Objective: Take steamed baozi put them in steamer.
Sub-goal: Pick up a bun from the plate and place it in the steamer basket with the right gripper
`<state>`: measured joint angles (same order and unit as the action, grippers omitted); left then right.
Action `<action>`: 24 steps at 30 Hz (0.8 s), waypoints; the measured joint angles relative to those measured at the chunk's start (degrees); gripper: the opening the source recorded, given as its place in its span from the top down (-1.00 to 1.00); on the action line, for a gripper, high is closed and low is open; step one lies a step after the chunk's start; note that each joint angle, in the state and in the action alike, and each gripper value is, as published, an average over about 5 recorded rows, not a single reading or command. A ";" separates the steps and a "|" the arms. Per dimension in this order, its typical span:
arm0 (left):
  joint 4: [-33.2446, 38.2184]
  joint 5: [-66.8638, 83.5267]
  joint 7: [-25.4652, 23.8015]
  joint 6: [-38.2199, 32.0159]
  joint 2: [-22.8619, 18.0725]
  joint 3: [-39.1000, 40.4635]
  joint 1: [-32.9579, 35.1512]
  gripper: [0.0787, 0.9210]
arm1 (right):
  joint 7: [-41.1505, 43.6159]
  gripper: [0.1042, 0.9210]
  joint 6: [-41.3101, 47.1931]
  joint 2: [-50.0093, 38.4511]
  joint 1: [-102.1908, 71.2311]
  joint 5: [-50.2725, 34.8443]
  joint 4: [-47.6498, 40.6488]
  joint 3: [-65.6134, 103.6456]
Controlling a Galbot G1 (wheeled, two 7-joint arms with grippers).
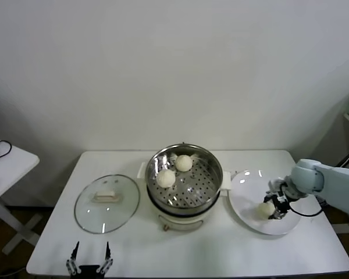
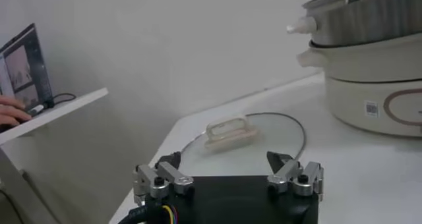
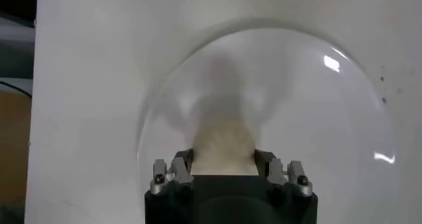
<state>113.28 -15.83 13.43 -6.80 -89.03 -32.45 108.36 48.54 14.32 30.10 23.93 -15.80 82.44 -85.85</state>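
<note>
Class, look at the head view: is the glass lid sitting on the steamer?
No, the lid lies flat on the table beside the open steamer.

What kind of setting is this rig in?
Probably a lab or test room staged as a kitchen, not a real one: a bare white table against a blank wall, holding only an electric steamer, its glass lid and a plate.

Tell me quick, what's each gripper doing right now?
Left gripper: open, empty, parked at the table's near edge by the glass lid.
Right gripper: closed on a bun over the white plate.
</note>
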 measured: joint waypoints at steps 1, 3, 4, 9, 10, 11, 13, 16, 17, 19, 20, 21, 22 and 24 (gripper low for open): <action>-0.02 -0.01 0.02 -0.01 0.04 0.00 0.01 -0.77 | 0.32 -0.28 -0.40 0.11 1.59 -0.35 0.45 -0.96; -0.04 -0.04 0.09 -0.05 0.09 -0.01 0.04 -0.77 | 1.07 -0.28 -1.45 0.42 5.36 -1.14 1.42 -3.21; -0.05 -0.04 0.17 -0.08 0.10 -0.04 0.06 -0.77 | 1.54 -0.28 -2.14 0.65 7.64 -1.62 1.96 -4.52; -0.26 0.13 0.52 -0.26 0.29 -0.31 0.24 -0.77 | 4.53 -0.33 -6.97 2.73 20.78 -4.18 4.84 -10.31; -0.27 0.17 0.54 -0.28 0.34 -0.35 0.30 -0.77 | 5.19 -0.34 -8.17 3.33 23.47 -4.58 5.43 -11.05; -0.25 0.21 0.55 -0.29 0.39 -0.40 0.35 -0.77 | 5.83 -0.34 -9.35 3.97 26.04 -4.93 5.99 -11.62; -0.19 0.29 0.56 -0.33 0.43 -0.47 0.40 -0.77 | 7.00 -0.34 -11.65 5.31 30.53 -5.48 7.16 -12.20; -0.23 0.36 0.61 -0.38 0.44 -0.53 0.32 -0.77 | 8.30 -0.34 -14.84 7.46 35.66 -5.87 9.33 -11.74; -0.30 0.37 0.63 -0.40 0.43 -0.53 0.28 -0.77 | 8.58 -0.34 -15.87 8.25 36.98 -5.80 10.28 -11.26; -0.48 0.37 0.68 -0.46 0.42 -0.52 0.23 -0.77 | 8.89 -0.34 -17.82 9.89 39.07 -5.23 12.42 -9.94; -0.57 0.37 0.71 -0.49 0.42 -0.52 0.22 -0.77 | 8.96 -0.34 -18.76 10.78 39.85 -4.72 13.62 -9.18; -0.64 0.37 0.74 -0.52 0.41 -0.53 0.22 -0.77 | 9.00 -0.34 -19.62 11.66 40.44 -4.12 14.79 -8.43; -0.69 0.37 0.77 -0.55 0.41 -0.55 0.22 -0.77 | 9.02 -0.34 -20.44 12.59 40.87 -3.42 15.93 -7.71; -0.69 0.37 0.81 -0.57 0.39 -0.59 0.22 -0.77 | 9.03 -0.34 -21.92 14.55 41.23 -1.84 18.01 -6.47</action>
<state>112.59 -15.46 14.24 -7.37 -88.64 -33.04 108.58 57.58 -7.60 44.65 65.16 -17.64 100.46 -92.32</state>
